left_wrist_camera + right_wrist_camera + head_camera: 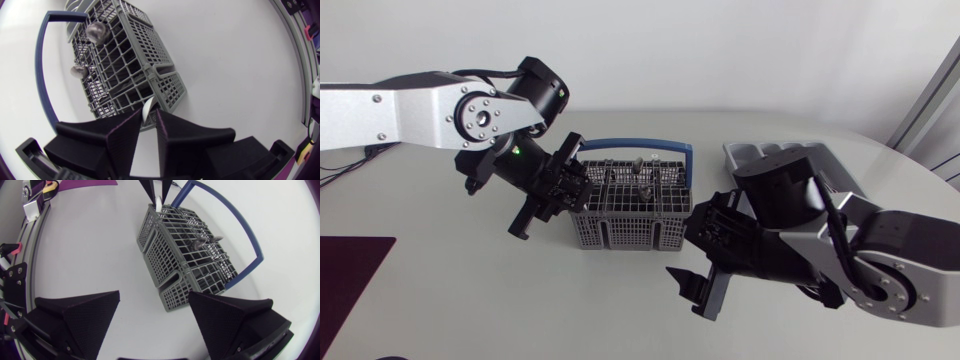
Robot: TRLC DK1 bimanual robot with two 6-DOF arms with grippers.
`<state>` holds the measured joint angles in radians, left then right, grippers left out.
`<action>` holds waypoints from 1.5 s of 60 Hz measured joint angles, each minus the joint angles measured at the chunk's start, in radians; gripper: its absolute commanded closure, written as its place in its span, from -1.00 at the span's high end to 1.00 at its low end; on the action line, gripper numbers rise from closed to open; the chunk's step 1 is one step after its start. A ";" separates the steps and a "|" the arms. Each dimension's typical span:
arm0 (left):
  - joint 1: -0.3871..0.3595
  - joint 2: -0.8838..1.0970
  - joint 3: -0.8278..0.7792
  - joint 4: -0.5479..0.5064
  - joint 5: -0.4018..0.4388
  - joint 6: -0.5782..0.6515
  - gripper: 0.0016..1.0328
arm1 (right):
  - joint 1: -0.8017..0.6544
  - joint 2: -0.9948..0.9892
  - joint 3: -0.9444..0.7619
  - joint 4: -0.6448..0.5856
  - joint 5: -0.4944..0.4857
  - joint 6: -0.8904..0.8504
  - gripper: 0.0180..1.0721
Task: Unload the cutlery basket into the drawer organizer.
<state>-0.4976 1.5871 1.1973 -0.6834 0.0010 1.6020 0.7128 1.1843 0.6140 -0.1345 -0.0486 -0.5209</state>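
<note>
1. At table ctr: grey plastic lattice cutlery basket (625,225) stands upright on the white table (440,290). Its blue hoop handle (640,146) is swung to the far long side, not over the middle.
2. Contents: metal cutlery pieces (97,31) stand in the compts at the middle of the basket, spoon-type ends up. Exact type cannot be told.
3. A white utensil end (148,105) sticks up from the basket's end compt on the left arm's side.
4. left gripper (148,112): over that end of the basket, fingers drawn nearly together and clamped on the white utensil end from both sides.
5. right gripper (154,294): low over the table at the basket's opposite short end. Fingers are wide apart, nothing held. Basket end is just ahead of the fingertips, apart from them.
6. Grey drawer organizer (745,152): on the table beyond the right arm, well apart from the left gripper. The right arm's links cover much of it in the head view, and compts are only partly seen.
7. Other: dark purple mat (350,275) at the table's near left corner, well apart from the basket.
</note>
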 measured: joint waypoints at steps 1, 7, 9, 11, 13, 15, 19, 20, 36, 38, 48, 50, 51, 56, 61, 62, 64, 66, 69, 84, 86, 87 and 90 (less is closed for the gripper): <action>0.000 0.000 0.000 0.000 0.000 0.000 -0.60 | 0.000 0.000 0.000 0.001 0.000 0.000 0.88; 0.000 0.000 0.000 0.005 0.000 0.000 -0.78 | 0.000 0.000 0.000 0.001 0.000 0.000 0.88; 0.000 0.000 0.000 0.011 0.000 0.000 -0.80 | 0.000 0.000 0.000 0.001 0.000 0.000 0.88; 0.000 0.000 0.000 0.013 0.000 0.000 -0.80 | 0.000 0.000 0.000 0.001 0.000 0.000 0.88; 0.000 0.000 0.000 0.016 0.000 0.000 -0.81 | 0.000 0.000 0.000 0.001 0.000 0.000 0.88; 0.000 0.000 0.000 0.016 0.001 0.000 -0.81 | 0.000 0.000 0.000 0.001 0.000 0.000 0.88; 0.003 0.000 0.000 0.022 0.001 -0.001 -0.83 | 0.000 0.000 0.000 0.001 0.000 0.000 0.88; 0.004 0.000 0.000 0.023 0.002 -0.001 -0.83 | 0.000 0.000 0.000 0.001 0.000 0.000 0.88; 0.020 -0.031 0.000 0.018 0.008 -0.001 -0.83 | 0.025 0.000 0.000 0.000 0.001 0.010 0.88; 0.023 -0.040 0.000 0.017 0.009 -0.001 -0.83 | 0.026 0.000 0.000 -0.001 0.001 0.013 0.88; 0.026 -0.095 0.000 0.007 0.013 -0.001 -0.82 | 0.041 -0.007 0.000 -0.013 0.009 0.020 0.88; 0.026 -0.105 0.000 0.007 0.014 -0.002 -0.82 | 0.047 -0.013 0.000 -0.019 0.013 0.020 0.88; 0.026 -0.109 0.000 0.007 0.016 -0.002 -0.82 | 0.048 -0.015 0.000 -0.021 0.016 0.020 0.88; 0.025 -0.135 0.000 0.007 0.016 -0.005 -0.82 | 0.060 -0.030 0.000 -0.027 0.024 0.023 0.88; 0.024 -0.166 0.000 0.007 0.016 -0.006 -0.82 | 0.072 -0.049 0.000 -0.043 0.035 0.024 0.88; 0.023 -0.171 0.000 0.007 0.016 -0.006 -0.82 | 0.074 -0.052 0.000 -0.046 0.036 0.024 0.88; 0.023 -0.182 0.000 0.007 0.016 -0.009 -0.82 | 0.079 -0.060 0.000 -0.051 0.045 0.027 0.88; 0.022 -0.193 0.000 0.007 0.016 -0.010 -0.82 | 0.083 -0.067 0.000 -0.056 0.050 0.028 0.88; 0.019 -0.210 0.000 0.007 0.016 -0.012 -0.82 | 0.088 -0.082 0.000 -0.067 0.056 0.031 0.88; 0.011 -0.300 -0.008 0.002 0.015 -0.045 -0.81 | 0.123 -0.163 0.000 -0.098 0.107 0.053 0.88; 0.008 -0.319 -0.008 0.003 0.016 -0.059 -0.81 | 0.124 -0.180 -0.001 -0.101 0.112 0.055 0.88; 0.005 -0.330 -0.008 0.003 0.016 -0.069 -0.81 | 0.124 -0.187 -0.001 -0.102 0.117 0.056 0.88; -0.001 -0.362 -0.008 0.003 0.016 -0.095 -0.79 | 0.126 -0.214 -0.004 -0.106 0.133 0.058 0.88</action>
<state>-0.4988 1.2247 1.1889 -0.6804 0.0174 1.5070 0.8391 0.9699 0.6098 -0.2405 0.0841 -0.4625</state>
